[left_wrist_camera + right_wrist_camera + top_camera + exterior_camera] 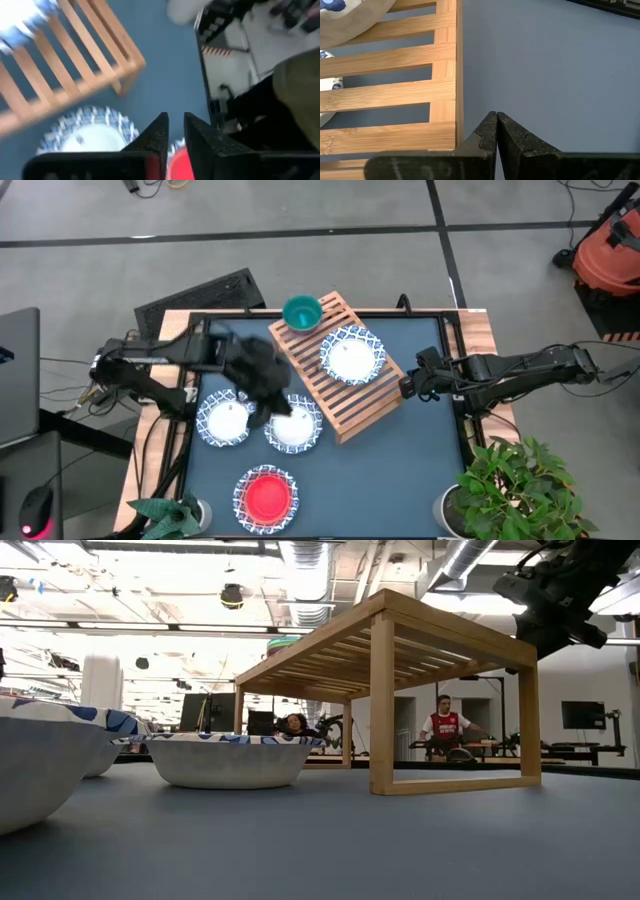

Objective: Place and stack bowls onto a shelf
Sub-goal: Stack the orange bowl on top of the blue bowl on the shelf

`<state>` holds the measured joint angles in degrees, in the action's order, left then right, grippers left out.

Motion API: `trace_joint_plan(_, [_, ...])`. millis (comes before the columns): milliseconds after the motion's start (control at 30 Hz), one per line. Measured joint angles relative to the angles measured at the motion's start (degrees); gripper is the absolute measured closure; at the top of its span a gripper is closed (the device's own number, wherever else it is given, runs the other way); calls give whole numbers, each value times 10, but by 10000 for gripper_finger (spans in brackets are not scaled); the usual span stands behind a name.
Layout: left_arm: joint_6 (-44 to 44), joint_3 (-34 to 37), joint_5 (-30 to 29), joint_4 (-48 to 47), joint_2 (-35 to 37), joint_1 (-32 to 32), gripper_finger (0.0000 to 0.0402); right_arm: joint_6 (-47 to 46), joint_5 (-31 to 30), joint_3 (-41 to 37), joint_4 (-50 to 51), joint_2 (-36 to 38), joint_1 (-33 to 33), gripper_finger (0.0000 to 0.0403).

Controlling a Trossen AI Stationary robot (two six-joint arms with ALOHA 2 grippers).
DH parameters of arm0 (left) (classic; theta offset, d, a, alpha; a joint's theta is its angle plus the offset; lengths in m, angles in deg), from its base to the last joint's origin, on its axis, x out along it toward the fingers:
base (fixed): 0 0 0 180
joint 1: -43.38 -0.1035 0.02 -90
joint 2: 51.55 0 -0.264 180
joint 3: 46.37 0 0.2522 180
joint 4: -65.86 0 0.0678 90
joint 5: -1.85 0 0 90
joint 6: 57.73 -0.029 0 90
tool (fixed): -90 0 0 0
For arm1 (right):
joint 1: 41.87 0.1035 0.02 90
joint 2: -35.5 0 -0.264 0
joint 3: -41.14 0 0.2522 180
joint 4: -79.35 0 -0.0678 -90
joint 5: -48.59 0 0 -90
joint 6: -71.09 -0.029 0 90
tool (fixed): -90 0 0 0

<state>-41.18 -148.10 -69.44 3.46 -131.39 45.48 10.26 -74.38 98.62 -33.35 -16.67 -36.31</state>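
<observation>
Look down at your dark blue bench [400,470]. The light-wood slatted shelf [368,405] sits near the middle, tilted, running from about 11 o'clock toward 5 o'clock. A small teal plastic bowl [301,312] sits on the shelf's far end, at 12 o'clock. Just beside it on the slats is a wide white dish with a blue patterned rim [352,355].

Three more dishes are down on the bench. One white dish with a blue rim [224,421] is at 9 o'clock. Another white and blue dish [294,425] sits just beside it, close to the shelf's near end. A third blue-rimmed dish [266,493] is at 7 o'clock, and a small red plastic bowl [267,495] sits inside it.

Your left end effector [174,131] hangs over the bench between the two white dishes at 9 o'clock. Its fingers are close together with only a narrow gap, and they hold nothing.

Your right end effector [497,120] waits at 3 o'clock, near the shelf's right edge. Its fingers are pressed together and hold nothing.

From the low camera you see the shelf standing on its legs, with a white and blue dish on the bench beside it.
</observation>
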Motion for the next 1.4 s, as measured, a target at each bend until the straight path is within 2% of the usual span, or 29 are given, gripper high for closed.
trace_joint_plan(267, [131,13,-125,-59,1,173,274,7,2,0,0,0,0,367])
trace_joint_plan(400, [223,70,-149,-56,1,229,246,12,7,0,0,0,0,367])
trace_joint_plan(533, [298,157,-152,-2,0,269,232,13,10,0,0,0,0,367])
trace_joint_plan(700, [368,243,-140,72,0,298,224,14,12,0,0,0,0,367])
trace_joint_plan(867, [406,289,-143,108,0,318,223,14,15,0,0,0,0,367])
trace_joint_plan(1167, [447,320,-167,136,-11,349,223,15,16,0,1,0,0,367])
trace_joint_plan(1400, [448,320,-141,186,-72,349,223,27,16,0,4,0,0,367])
